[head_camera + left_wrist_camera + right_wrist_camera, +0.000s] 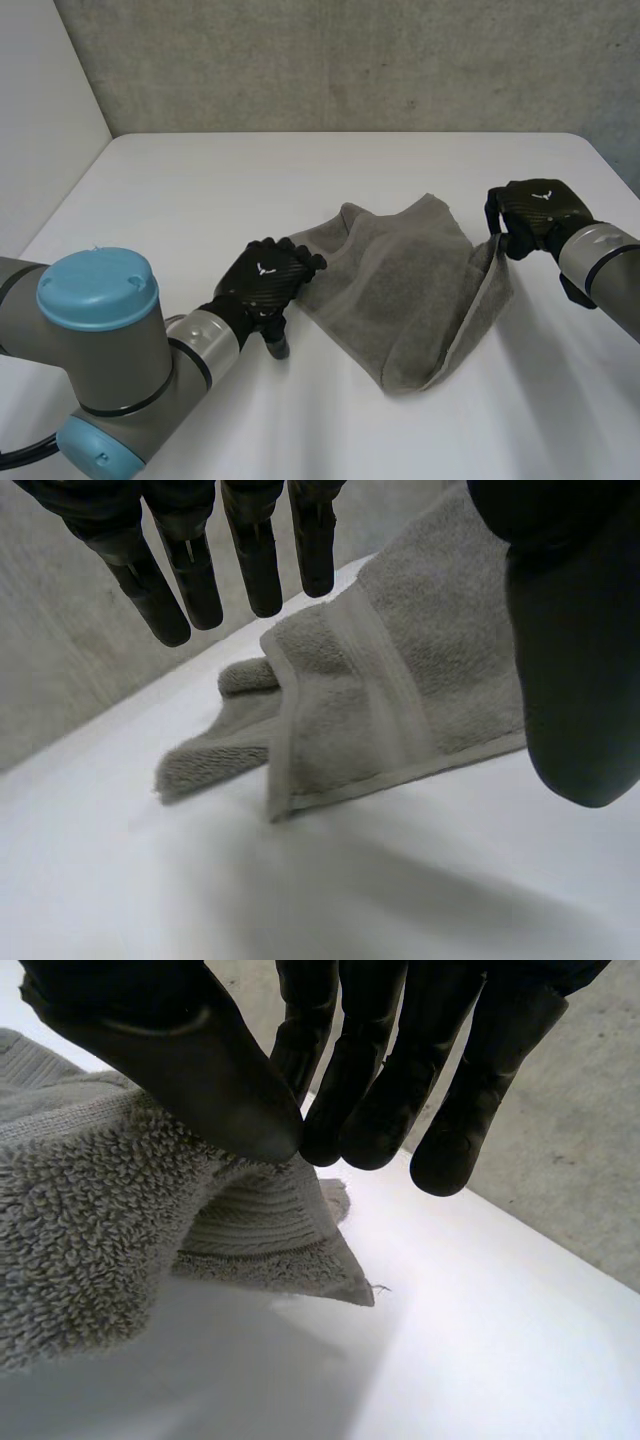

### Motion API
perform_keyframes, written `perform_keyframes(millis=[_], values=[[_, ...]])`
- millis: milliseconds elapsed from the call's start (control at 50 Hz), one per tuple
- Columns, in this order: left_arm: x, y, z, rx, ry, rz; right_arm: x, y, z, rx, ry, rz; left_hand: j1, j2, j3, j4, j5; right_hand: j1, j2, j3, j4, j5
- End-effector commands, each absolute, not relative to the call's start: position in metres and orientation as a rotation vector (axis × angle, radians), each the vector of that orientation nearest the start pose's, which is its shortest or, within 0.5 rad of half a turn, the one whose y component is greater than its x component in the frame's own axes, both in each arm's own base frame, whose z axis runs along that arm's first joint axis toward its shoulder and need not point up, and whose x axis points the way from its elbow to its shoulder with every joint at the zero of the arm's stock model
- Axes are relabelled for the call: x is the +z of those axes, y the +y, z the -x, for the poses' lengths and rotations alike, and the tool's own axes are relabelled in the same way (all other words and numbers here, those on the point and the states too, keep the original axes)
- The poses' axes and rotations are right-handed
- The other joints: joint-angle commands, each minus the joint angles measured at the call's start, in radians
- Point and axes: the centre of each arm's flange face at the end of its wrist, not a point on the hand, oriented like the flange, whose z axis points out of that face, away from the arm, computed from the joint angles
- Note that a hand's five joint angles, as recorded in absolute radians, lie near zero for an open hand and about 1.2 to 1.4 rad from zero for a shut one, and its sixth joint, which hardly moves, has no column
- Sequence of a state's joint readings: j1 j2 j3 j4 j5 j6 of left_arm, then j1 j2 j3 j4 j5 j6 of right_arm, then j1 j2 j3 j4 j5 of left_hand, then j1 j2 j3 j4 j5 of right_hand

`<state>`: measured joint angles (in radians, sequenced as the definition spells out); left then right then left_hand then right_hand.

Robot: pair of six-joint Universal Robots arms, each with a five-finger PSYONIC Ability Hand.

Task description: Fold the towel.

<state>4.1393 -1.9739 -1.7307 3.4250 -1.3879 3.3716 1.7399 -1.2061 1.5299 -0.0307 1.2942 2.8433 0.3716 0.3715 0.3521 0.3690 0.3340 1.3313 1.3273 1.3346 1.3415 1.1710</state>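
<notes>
A grey towel [410, 290] lies crumpled on the white table [200, 190], partly folded over itself. My left hand [265, 285] hovers at the towel's left corner with its fingers [255, 570] straight and apart from the thumb [575, 670]; the towel corner [340, 710] lies on the table beyond them, not held. My right hand [535, 215] is at the towel's right corner, lifted a little off the table. There its thumb [190, 1070] and fingers [370, 1110] pinch the towel's corner [270, 1220], which hangs below them.
A grey concrete wall [350, 60] rises behind the table's far edge. Bare tabletop stretches to the left, behind and in front of the towel. My left arm [100, 350] reaches in from the near left.
</notes>
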Motion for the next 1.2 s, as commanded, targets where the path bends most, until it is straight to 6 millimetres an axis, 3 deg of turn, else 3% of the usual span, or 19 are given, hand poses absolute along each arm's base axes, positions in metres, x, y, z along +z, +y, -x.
perform_keyframes(millis=[20,140,280,400,580,1020,1200], values=[[0.148,-0.190,0.317,-1.992,2.790,-1.152,0.199,-0.318,-0.214,-1.767,2.274,0.796,-0.085,-0.085,-0.065,-0.082,-0.222,0.065,0.069,0.062,0.055,0.051],[0.140,-0.167,0.341,-1.976,2.794,-1.303,0.197,-0.317,-0.214,-1.759,2.278,0.797,-0.061,-0.061,-0.042,-0.059,-0.198,0.065,0.069,0.062,0.055,0.051],[0.135,-0.165,0.352,-1.976,2.779,-1.318,0.196,-0.316,-0.214,-1.755,2.280,0.797,0.000,0.001,0.020,0.003,-0.136,0.065,0.069,0.062,0.055,0.051],[0.128,-0.150,0.369,-1.975,2.765,-1.387,0.195,-0.315,-0.213,-1.748,2.283,0.797,0.003,0.003,0.023,0.006,-0.134,0.065,0.069,0.062,0.055,0.051],[0.114,-0.147,0.388,-1.976,2.724,-1.354,0.193,-0.314,-0.214,-1.740,2.286,0.799,0.021,0.021,0.040,0.024,-0.116,0.065,0.069,0.062,0.055,0.051],[0.108,-0.148,0.401,-2.006,2.706,-1.365,0.191,-0.312,-0.214,-1.737,2.285,0.801,0.188,0.188,0.208,0.191,0.051,0.065,0.069,0.062,0.055,0.051],[0.102,-0.150,0.405,-1.999,2.711,-1.370,0.190,-0.311,-0.215,-1.733,2.286,0.807,0.373,0.373,0.392,0.375,0.236,0.065,0.069,0.062,0.055,0.051]])
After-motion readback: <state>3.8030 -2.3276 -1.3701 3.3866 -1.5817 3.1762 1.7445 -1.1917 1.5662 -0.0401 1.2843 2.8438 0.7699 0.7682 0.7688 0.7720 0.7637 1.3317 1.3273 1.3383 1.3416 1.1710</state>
